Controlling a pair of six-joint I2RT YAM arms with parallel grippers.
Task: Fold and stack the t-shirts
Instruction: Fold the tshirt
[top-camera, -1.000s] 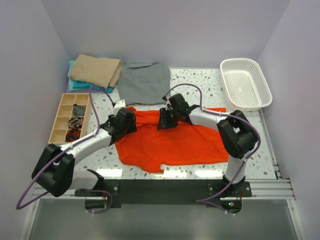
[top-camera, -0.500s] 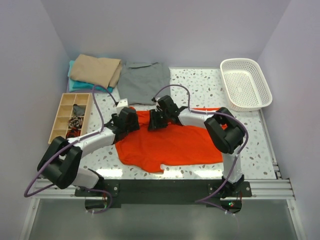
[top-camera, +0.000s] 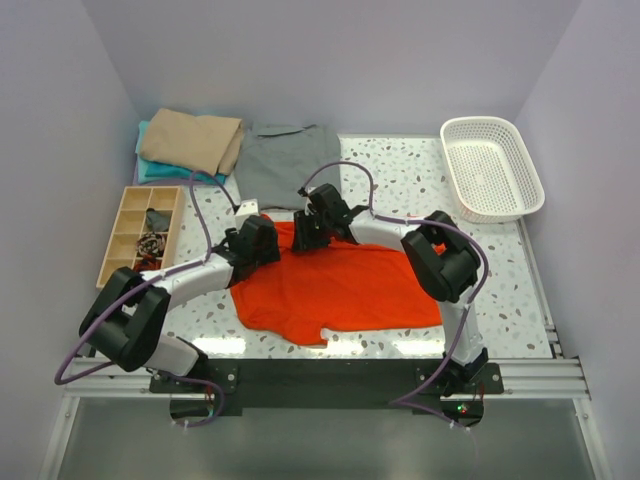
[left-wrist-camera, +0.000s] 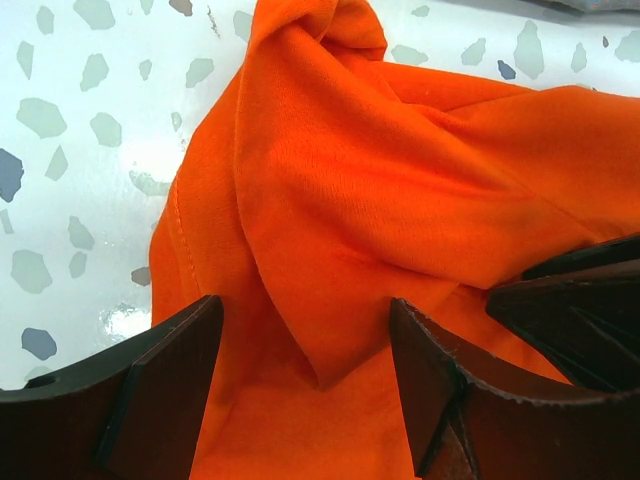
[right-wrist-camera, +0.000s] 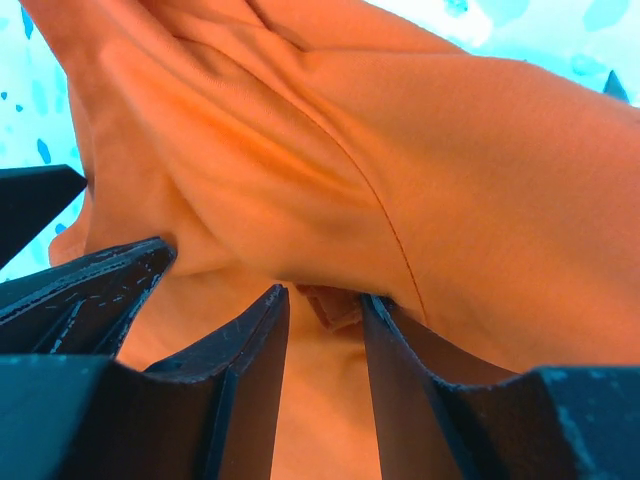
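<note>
The orange-red t-shirt (top-camera: 340, 285) lies spread and rumpled at the table's middle. My left gripper (top-camera: 262, 238) hovers at its far left corner. In the left wrist view the gripper (left-wrist-camera: 305, 335) is open, with a raised fold of the shirt (left-wrist-camera: 400, 150) between the jaws. My right gripper (top-camera: 303, 228) is close beside it at the shirt's far edge. In the right wrist view the gripper (right-wrist-camera: 325, 300) is closing on a fold of the shirt (right-wrist-camera: 450, 150). The grey t-shirt (top-camera: 288, 160) lies flat at the back. The folded tan t-shirt (top-camera: 192, 140) rests on the teal one (top-camera: 150, 172) at the back left.
A white mesh basket (top-camera: 492, 168) stands at the back right. A wooden compartment tray (top-camera: 140, 235) with small items sits at the left edge. The two grippers are almost touching; the right gripper's fingers (left-wrist-camera: 580, 300) show in the left wrist view.
My right gripper has moved left along the shirt's far edge, drawing the right end in with it. My left gripper has shifted slightly right.
</note>
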